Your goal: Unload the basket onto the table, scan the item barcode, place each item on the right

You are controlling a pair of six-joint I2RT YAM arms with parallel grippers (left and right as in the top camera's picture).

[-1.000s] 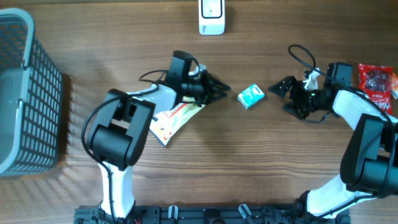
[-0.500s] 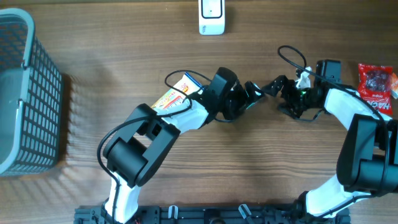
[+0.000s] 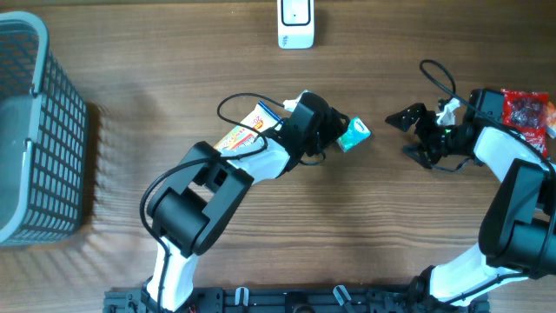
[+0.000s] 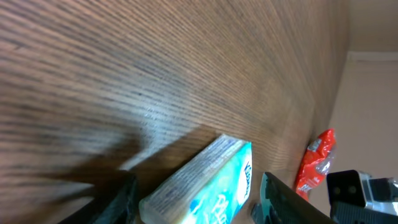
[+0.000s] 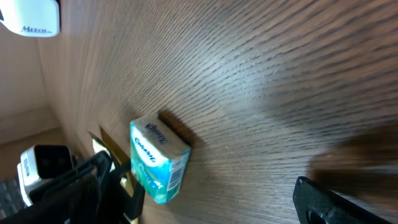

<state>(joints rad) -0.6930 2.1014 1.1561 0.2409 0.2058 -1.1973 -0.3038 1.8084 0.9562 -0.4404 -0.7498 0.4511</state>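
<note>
One basket [image 3: 68, 148], tissue pack [image 3: 354, 132] outside it.

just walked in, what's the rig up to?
The left hand is at the teal tissue pack mid-table, one finger on each side. The pack looks to rest on the wood, and a firm grip can't be confirmed. The right hand hangs open and empty just to the pack's right. The white scanner sits at the far edge, so nothing is being scanned yet. A red snack bag and a yellow packet lie aside.
</note>
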